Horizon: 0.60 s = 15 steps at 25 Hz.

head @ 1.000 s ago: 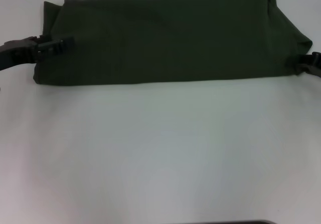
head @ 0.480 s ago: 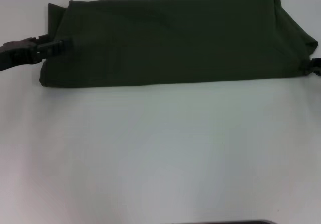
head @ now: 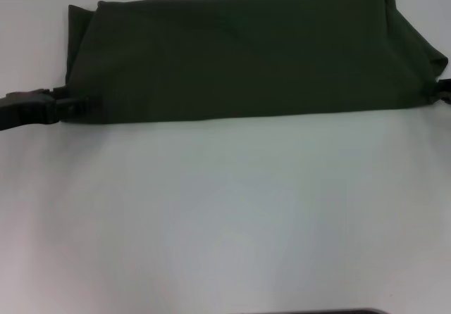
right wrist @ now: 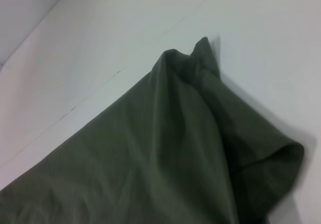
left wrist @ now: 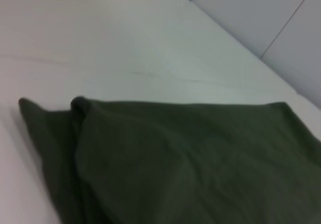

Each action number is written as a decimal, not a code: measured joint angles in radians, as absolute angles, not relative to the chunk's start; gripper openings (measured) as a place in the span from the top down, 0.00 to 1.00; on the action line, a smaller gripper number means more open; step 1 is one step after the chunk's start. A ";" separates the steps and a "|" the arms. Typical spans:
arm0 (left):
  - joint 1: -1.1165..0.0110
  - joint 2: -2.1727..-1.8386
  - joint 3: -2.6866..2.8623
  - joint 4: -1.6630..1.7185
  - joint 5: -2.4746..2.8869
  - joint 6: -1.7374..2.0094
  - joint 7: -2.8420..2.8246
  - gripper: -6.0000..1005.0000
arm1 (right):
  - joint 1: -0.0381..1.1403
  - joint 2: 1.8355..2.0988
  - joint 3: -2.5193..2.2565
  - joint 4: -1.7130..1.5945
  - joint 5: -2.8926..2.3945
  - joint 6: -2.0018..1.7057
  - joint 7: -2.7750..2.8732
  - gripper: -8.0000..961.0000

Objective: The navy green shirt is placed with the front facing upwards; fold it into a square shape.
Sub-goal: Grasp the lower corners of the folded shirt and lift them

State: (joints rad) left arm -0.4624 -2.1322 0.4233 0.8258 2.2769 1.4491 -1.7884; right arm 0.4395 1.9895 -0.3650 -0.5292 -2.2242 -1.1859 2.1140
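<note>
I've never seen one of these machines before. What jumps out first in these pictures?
The dark green shirt stands out first: folded into a long band, plain side up, it lies across the far part of the white table. Next come the two black grippers at its ends: the left gripper at the band's near left corner, and the right gripper barely visible at the picture's right edge beside the right end.

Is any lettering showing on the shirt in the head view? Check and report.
No. The shirt lies as a plain dark green folded band across the table, and no print shows anywhere on its upper face.
</note>
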 joint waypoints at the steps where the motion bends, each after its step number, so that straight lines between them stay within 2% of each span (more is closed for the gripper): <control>1: -0.461 -2.132 0.422 0.827 2.286 1.448 -1.788 0.09 | 0.440 1.989 -0.365 -0.529 -2.224 -1.186 2.114 0.98; 15: -0.462 -2.131 0.411 0.824 2.317 1.356 -1.789 0.10 | 0.445 1.988 -0.365 -0.534 -2.224 -1.186 2.116 0.98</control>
